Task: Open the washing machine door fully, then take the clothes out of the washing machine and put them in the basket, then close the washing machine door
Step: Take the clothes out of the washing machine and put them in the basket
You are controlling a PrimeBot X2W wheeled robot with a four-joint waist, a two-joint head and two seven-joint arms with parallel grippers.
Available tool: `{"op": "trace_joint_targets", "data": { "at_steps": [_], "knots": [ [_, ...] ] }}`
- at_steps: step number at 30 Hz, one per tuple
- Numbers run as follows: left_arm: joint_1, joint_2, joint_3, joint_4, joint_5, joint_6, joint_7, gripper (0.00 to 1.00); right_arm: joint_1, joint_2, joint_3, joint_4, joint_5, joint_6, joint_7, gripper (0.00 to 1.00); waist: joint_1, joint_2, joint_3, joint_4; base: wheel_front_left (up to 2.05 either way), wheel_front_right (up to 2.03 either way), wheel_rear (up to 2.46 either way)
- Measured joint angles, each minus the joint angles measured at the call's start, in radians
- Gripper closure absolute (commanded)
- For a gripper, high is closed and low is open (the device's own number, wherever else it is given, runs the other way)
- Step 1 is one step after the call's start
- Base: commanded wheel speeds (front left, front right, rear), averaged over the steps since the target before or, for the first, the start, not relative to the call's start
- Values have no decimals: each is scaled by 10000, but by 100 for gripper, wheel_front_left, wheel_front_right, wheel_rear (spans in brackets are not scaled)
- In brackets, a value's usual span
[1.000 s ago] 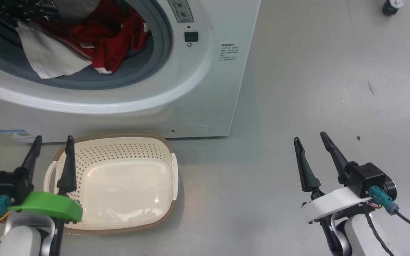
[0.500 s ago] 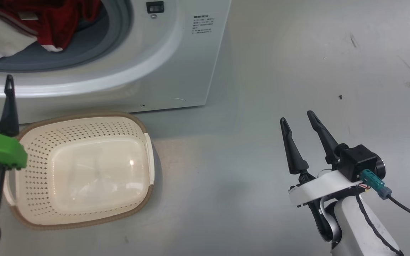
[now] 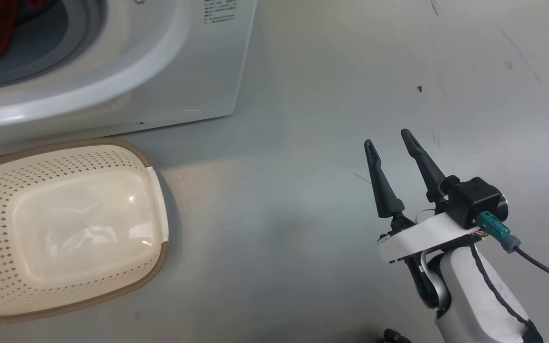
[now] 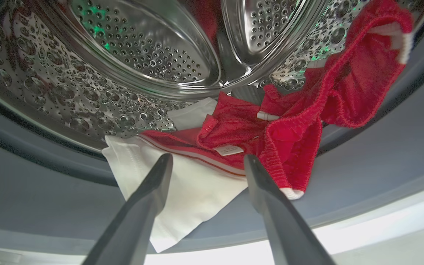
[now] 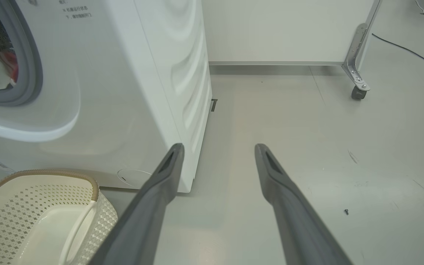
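clothes [image 4: 293,147] lie at the front of the drum [image 4: 142,48] of the washing machine [image 3: 198,71]. they are red pieces with white trim, bunched over a white cloth [image 4: 193,195] that drapes across the grey rubber rim [image 4: 363,165]. my left jaws stand wide apart and grip nothing, their fingers [image 4: 138,213] pointing at the white cloth and the striped red edge; i cannot tell whether the tips touch. my right jaws are spread wide too and carry nothing, above the floor [image 3: 303,143], well to the right of the machine. the basket [image 3: 159,200] sits on the floor just in front of the machine.
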State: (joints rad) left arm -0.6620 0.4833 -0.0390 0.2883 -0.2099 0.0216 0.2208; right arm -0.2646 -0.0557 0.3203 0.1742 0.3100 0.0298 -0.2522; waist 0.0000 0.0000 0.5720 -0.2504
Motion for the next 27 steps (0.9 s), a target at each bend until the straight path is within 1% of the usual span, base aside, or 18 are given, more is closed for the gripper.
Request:
{"op": "trace_joint_targets", "data": {
  "at_steps": [8, 12, 18, 21, 27],
  "knots": [
    [-951, 372, -58, 838, 242, 98, 1032, 0, -152, 38, 67, 2, 132, 0, 0, 0, 0, 0, 447, -450, 0, 0, 0],
    [-1431, 430, -113, 1160, 370, 176, 1411, 0, -155, 65, 67, 0, 153, -12, 0, 0, 0, 0, 654, -602, 0, 0, 0],
    [-1855, 533, -278, 1655, 719, 245, 1868, 0, -209, 71, 71, -8, 157, -17, 0, 0, 0, 0, 881, -703, 0, 0, 0],
    [-2072, 598, -316, 1948, 832, 351, 2008, 0, -271, 73, 113, -8, 268, -50, 0, 0, 1, 0, 959, -743, 0, 0, 0],
    [-2544, 627, -424, 2314, 1022, 360, 2278, 0, -338, 75, 270, -36, 460, -61, 0, 0, 0, 0, 1047, -777, 0, 0, 0]
  ]
}}
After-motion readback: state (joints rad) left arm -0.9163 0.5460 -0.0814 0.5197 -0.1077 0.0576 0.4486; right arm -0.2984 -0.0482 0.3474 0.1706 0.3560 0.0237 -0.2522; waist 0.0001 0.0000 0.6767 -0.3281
